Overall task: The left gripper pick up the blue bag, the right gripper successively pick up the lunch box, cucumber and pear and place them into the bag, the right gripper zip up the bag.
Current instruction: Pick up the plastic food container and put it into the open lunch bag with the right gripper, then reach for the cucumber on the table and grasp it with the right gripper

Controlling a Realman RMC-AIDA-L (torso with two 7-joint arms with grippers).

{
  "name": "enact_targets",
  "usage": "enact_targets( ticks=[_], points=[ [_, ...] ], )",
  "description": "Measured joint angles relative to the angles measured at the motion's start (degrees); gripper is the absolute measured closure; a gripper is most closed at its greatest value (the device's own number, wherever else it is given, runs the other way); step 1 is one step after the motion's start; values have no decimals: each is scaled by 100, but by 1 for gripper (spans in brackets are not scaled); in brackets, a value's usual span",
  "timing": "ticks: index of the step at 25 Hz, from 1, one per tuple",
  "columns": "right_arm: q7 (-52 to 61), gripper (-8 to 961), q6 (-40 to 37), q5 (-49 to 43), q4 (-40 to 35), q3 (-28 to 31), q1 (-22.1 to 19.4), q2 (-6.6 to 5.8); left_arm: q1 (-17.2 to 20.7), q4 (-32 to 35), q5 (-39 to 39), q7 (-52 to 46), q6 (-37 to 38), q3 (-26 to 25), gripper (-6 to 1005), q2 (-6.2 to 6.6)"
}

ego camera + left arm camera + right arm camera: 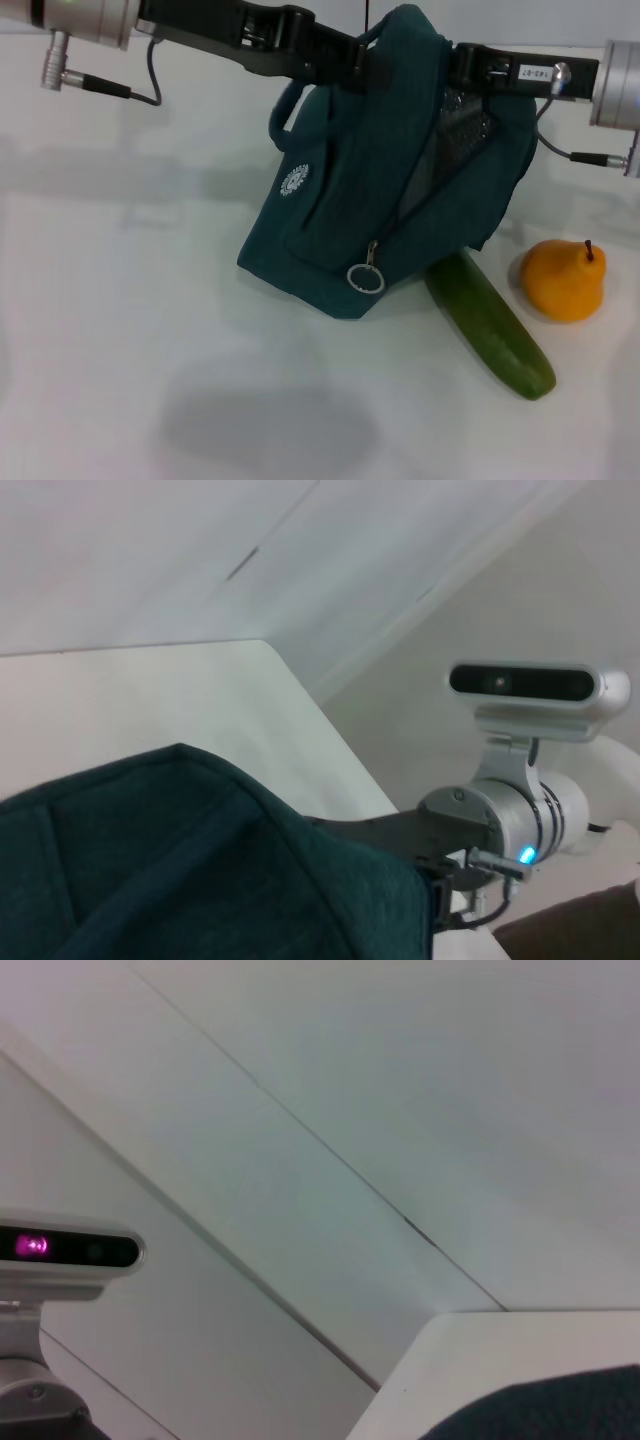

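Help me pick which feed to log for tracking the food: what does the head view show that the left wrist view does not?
Only the head view shows the cucumber and the pear lying on the table beside the bag, plus the bag's zipper ring and white logo. The left wrist view shows the opposite arm's camera and the wall behind. Both show the blue bag and the white tabletop.

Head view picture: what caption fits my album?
Both grippers reach a teal bag beside a cucumber and pear.
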Motion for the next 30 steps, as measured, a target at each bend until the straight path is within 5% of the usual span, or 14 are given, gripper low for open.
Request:
enact_targets(
  ticks=[10,30],
  points=[
    [-102,487,63,-27,1,2,127,-6,-80,10,352,-27,-153,0,540,-31],
    [-163,489,88,-7,2,-95,102,16,-318,-21,1159,-162,-485,-5,666,-129]
  ],
)
